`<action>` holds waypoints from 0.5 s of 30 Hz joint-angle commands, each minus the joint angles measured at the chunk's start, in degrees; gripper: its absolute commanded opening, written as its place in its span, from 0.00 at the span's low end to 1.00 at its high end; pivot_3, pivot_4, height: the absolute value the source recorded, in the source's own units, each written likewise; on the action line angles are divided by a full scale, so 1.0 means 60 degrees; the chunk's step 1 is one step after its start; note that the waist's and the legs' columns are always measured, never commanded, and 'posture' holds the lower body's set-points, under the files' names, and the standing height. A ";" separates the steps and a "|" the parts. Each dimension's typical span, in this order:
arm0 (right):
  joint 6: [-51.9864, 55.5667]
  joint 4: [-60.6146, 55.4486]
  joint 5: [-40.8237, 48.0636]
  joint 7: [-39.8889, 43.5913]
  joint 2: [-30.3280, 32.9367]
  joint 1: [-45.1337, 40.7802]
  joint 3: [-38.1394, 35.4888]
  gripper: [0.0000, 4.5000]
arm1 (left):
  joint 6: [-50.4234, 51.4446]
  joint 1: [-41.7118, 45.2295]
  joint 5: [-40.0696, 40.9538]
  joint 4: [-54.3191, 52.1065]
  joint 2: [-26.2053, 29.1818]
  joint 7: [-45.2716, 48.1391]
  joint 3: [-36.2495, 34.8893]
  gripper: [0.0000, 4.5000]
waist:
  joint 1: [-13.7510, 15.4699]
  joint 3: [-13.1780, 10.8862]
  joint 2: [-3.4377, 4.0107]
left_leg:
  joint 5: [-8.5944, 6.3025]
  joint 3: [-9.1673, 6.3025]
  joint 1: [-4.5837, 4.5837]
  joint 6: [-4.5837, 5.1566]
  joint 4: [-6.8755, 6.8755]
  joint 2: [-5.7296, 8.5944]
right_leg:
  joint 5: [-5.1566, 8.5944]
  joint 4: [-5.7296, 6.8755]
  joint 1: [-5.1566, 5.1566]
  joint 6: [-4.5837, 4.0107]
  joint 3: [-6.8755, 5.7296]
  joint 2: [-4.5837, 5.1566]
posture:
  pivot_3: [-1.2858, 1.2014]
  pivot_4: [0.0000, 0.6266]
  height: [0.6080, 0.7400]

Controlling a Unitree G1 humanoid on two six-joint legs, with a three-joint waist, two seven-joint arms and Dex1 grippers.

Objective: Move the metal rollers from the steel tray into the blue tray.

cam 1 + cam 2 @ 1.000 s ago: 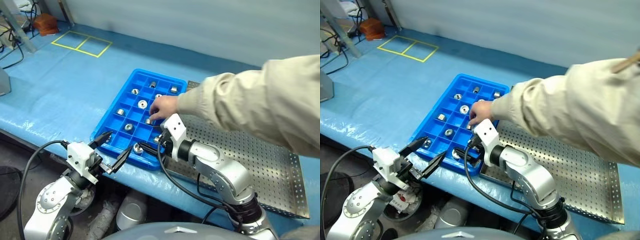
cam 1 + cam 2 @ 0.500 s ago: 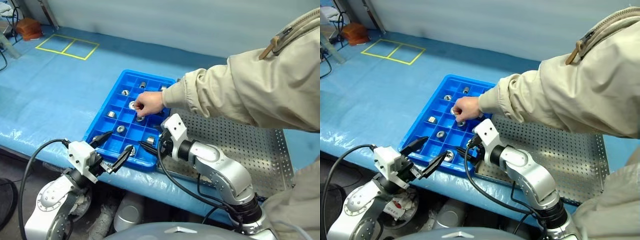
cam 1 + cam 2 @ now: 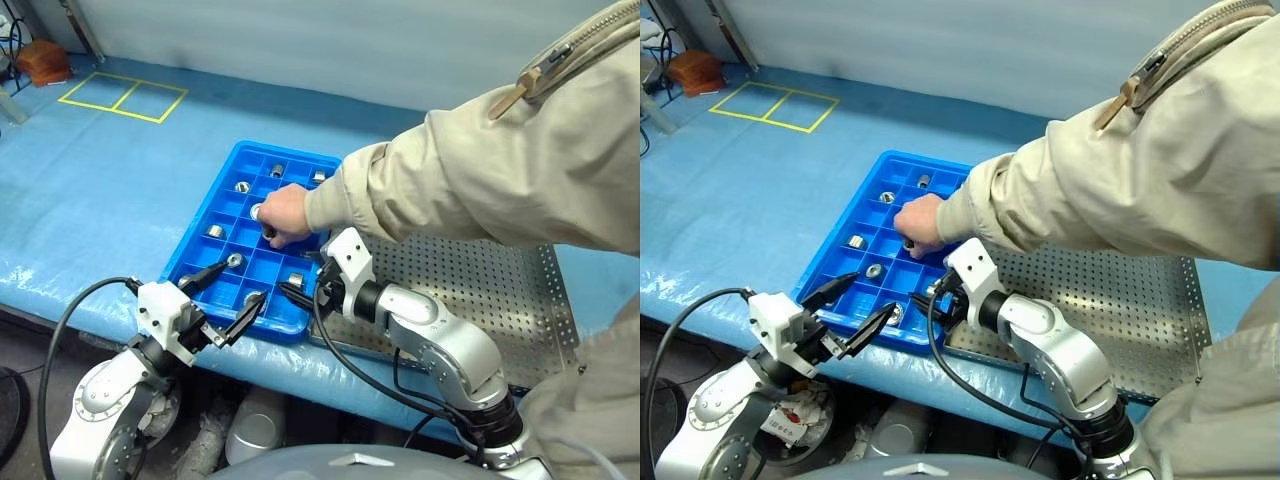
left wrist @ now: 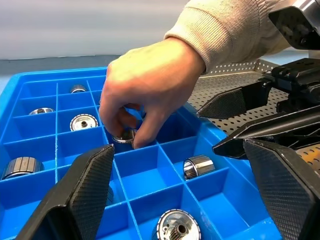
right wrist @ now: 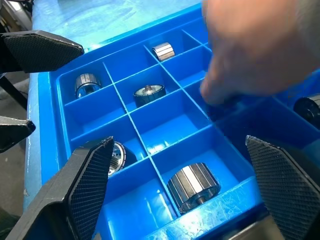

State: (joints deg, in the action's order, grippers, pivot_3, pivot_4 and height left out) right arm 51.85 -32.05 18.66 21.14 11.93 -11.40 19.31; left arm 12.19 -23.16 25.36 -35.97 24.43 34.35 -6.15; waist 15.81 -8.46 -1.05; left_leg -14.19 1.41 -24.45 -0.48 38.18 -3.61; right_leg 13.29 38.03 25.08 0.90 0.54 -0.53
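The blue tray point(image 3: 205, 250) lies on the blue-covered table, with metal rollers point(image 4: 178, 227) point(image 5: 192, 186) standing singly in several of its compartments. The steel tray point(image 3: 480, 290) sits against its right side. A person's hand point(image 3: 283, 215) reaches into the middle of the blue tray and pinches a roller point(image 4: 124, 136). My left gripper point(image 3: 247, 280) hangs open at the tray's near-left edge, holding nothing. At the near-right corner my right gripper point(image 3: 295, 275) is open and empty too, just below the person's hand.
The person's beige sleeve point(image 3: 460, 180) crosses over the steel tray from the right. Yellow tape marks point(image 3: 122, 96) lie far left on the table cover. The table's front edge point(image 3: 90, 300) runs just under my grippers.
The head view has swung sideways. The person's hand has reached further left across the blue tray. Both my grippers stay open but have shifted slightly to the right.
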 commanded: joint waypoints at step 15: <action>-0.0111 -0.0237 0.0122 0.0029 -0.0056 -0.0087 0.0027 0.99 | -0.0148 -0.0093 0.0116 0.0105 0.0007 0.0165 -0.0014 1.00 | -0.0352 -0.0003 0.0005 | -0.0001 -0.0003 0.0110 0.0001 -0.0011 -0.0001 | 0.0036 -0.0001 -0.0097 -0.0059 0.0000 0.0004 | 0.68 0.24 1.00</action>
State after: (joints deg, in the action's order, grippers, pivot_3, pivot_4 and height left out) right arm 51.85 -32.04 18.67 21.21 11.88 -11.43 19.64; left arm 12.17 -23.71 25.38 -35.14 24.42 35.04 -5.82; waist 13.70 -8.48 -1.02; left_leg -14.19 1.40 -23.79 -0.47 38.11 -3.62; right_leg 13.51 38.03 24.50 0.54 0.54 -0.51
